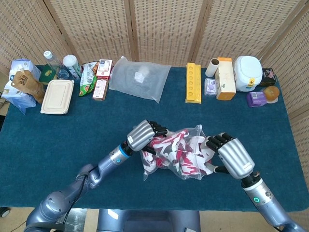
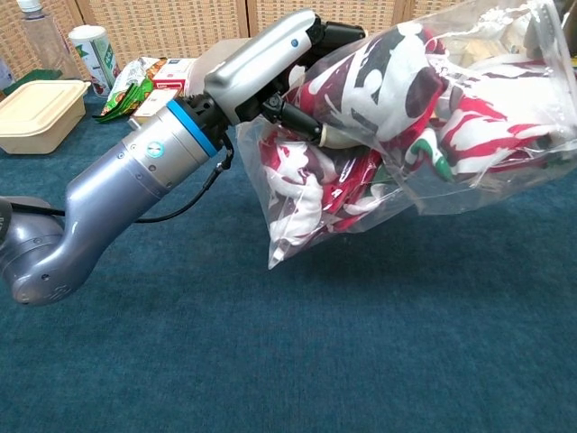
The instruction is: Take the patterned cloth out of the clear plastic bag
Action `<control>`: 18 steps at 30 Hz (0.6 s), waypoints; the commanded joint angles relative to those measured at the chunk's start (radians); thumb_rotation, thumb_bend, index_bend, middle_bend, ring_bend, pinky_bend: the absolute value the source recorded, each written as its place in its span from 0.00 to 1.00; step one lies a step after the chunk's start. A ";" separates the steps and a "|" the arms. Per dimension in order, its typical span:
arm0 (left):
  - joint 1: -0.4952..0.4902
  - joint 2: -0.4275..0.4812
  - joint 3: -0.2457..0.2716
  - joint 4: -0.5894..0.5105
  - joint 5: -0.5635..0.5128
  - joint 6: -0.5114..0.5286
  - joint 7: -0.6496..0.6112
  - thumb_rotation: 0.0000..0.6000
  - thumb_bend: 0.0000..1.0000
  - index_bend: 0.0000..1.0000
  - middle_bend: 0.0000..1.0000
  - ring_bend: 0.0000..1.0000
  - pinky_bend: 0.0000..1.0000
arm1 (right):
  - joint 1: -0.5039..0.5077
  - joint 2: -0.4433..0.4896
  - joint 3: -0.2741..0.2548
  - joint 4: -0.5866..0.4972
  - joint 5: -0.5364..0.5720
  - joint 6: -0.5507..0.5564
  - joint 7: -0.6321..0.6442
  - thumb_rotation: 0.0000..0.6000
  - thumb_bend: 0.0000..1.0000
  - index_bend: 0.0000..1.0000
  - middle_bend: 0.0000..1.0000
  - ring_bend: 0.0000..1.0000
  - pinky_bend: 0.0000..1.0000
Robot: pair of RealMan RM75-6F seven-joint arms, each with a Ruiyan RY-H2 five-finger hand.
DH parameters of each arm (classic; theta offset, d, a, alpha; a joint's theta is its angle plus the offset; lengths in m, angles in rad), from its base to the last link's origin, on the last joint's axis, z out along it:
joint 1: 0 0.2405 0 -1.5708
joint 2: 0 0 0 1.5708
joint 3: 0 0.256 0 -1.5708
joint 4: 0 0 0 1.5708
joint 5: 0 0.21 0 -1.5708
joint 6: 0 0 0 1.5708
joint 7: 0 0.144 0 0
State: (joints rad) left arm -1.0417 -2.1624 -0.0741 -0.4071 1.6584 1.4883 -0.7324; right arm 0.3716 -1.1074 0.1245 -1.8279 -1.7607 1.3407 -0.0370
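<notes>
Low in the centre of the head view we see the red, white and dark patterned cloth (image 1: pixel 176 153) packed inside the crumpled clear plastic bag (image 2: pixel 505 176), lifted off the blue table carpet (image 1: pixel 72 140). Our left hand (image 1: pixel 145 136) grips the bag's left side with fingers curled. Our right hand (image 1: pixel 231 156) touches its right end, fingers bent; whether it has hold we cannot tell

the head view looks steeply down from above the near edge of the blue table (image 1: pixel 58 140), taking in its whole top to the wicker screens (image 1: pixel 164 29) behind. the chest view sits low and close, facing slantwise down across it. both share the clear plastic bag (image 1: pixel 181 154) and left hand (image 1: pixel 145 136).
</notes>
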 commanded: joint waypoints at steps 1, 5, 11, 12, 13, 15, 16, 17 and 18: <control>-0.005 -0.009 -0.002 0.012 -0.001 0.002 -0.002 1.00 0.39 0.88 0.72 0.70 0.68 | 0.006 -0.009 -0.003 0.003 0.005 -0.007 -0.009 0.98 0.20 0.43 0.46 0.50 0.45; -0.006 -0.017 -0.004 0.025 -0.004 0.012 -0.005 1.00 0.39 0.88 0.72 0.70 0.67 | 0.011 -0.013 -0.004 0.006 0.013 -0.010 -0.018 0.98 0.22 0.44 0.46 0.50 0.48; -0.009 -0.028 -0.002 0.041 -0.006 0.015 -0.006 1.00 0.39 0.88 0.72 0.70 0.67 | 0.036 -0.005 -0.012 0.001 0.019 -0.055 -0.046 0.99 0.29 0.44 0.46 0.51 0.52; -0.010 -0.029 -0.003 0.043 -0.007 0.015 -0.006 1.00 0.39 0.88 0.72 0.70 0.67 | 0.040 -0.002 -0.013 -0.002 0.020 -0.063 -0.051 0.98 0.31 0.44 0.46 0.51 0.54; -0.012 -0.031 -0.005 0.044 -0.009 0.014 -0.007 1.00 0.39 0.88 0.72 0.70 0.67 | 0.049 0.005 -0.015 -0.007 0.018 -0.078 -0.058 0.98 0.33 0.44 0.46 0.51 0.56; -0.014 -0.032 -0.007 0.046 -0.011 0.013 -0.007 1.00 0.39 0.88 0.72 0.70 0.67 | 0.059 0.013 -0.015 -0.013 0.020 -0.096 -0.065 0.98 0.36 0.44 0.47 0.53 0.60; -0.015 -0.033 -0.006 0.048 -0.012 0.011 -0.007 1.00 0.39 0.88 0.72 0.70 0.67 | 0.065 0.016 -0.015 -0.014 0.017 -0.103 -0.072 0.98 0.39 0.44 0.47 0.55 0.63; -0.016 -0.034 -0.006 0.049 -0.012 0.010 -0.006 1.00 0.39 0.88 0.72 0.70 0.67 | 0.069 0.018 -0.015 -0.016 0.016 -0.107 -0.077 0.98 0.40 0.45 0.48 0.57 0.65; -0.016 -0.034 -0.005 0.050 -0.012 0.009 -0.006 1.00 0.39 0.88 0.72 0.70 0.67 | 0.074 0.019 -0.016 -0.017 0.013 -0.112 -0.082 0.98 0.42 0.46 0.49 0.59 0.68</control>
State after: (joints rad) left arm -1.0580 -2.1964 -0.0797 -0.3572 1.6461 1.4972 -0.7381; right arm 0.4420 -1.0912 0.1093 -1.8422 -1.7455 1.2326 -0.1150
